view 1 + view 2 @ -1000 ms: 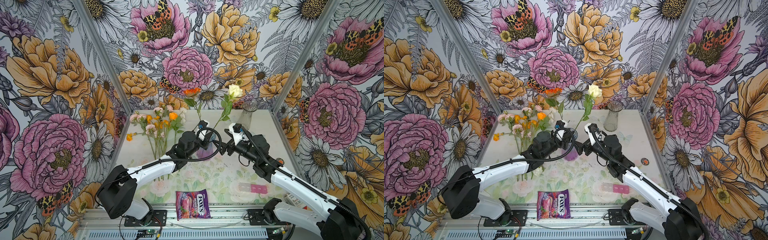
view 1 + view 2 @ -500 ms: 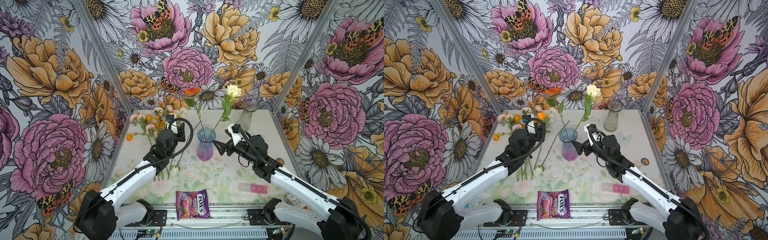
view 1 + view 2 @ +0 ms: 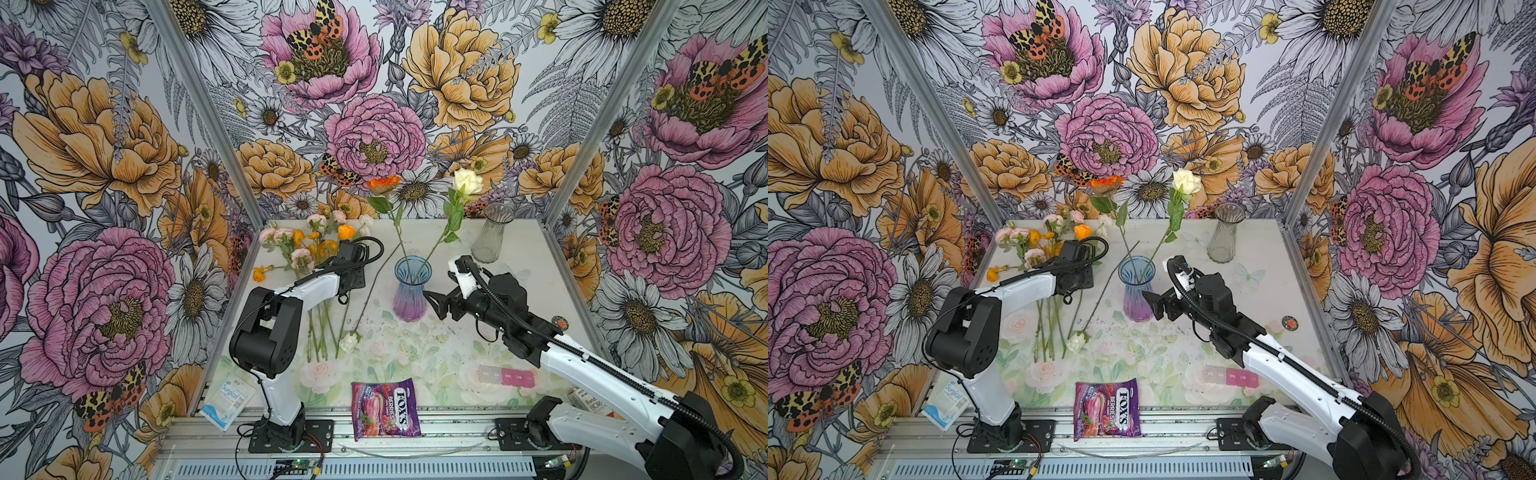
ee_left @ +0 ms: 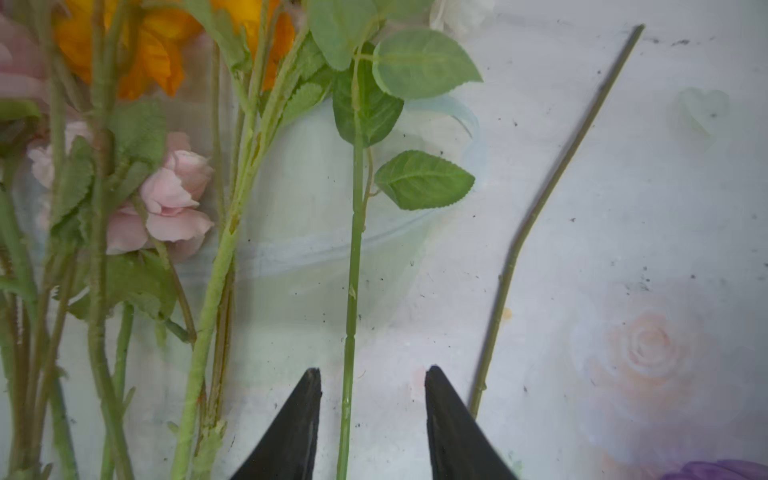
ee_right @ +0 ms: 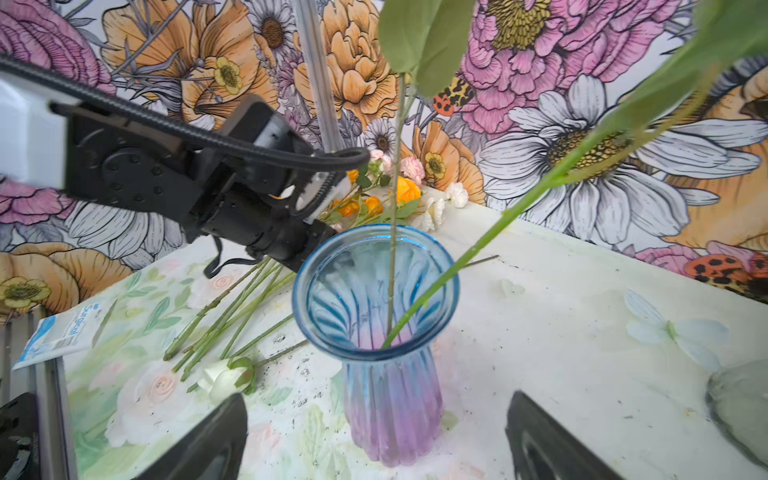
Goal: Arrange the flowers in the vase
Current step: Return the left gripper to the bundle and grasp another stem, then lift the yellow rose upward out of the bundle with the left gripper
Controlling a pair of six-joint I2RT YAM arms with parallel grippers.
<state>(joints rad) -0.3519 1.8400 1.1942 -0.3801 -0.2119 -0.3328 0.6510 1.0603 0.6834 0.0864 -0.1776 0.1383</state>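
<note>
The blue-to-purple glass vase stands mid-table and holds an orange flower and a white rose. More flowers lie in a pile at the back left, stems toward the front. One white rose lies reversed beside them. My left gripper hovers open over the pile, with a leafy green stem running between its tips untouched. In both top views its wrist hides the fingers. My right gripper stands wide open just right of the vase's base, holding nothing.
A clear grey glass vase stands at the back right. A Fox's candy bag lies at the front edge, a pink-and-white strip at the front right, a surgical packet off the front left corner.
My left arm left the vase and swung back left over the flower pile, its jaws opening wider. The orange flower stays in the vase. The right arm has hardly moved.
</note>
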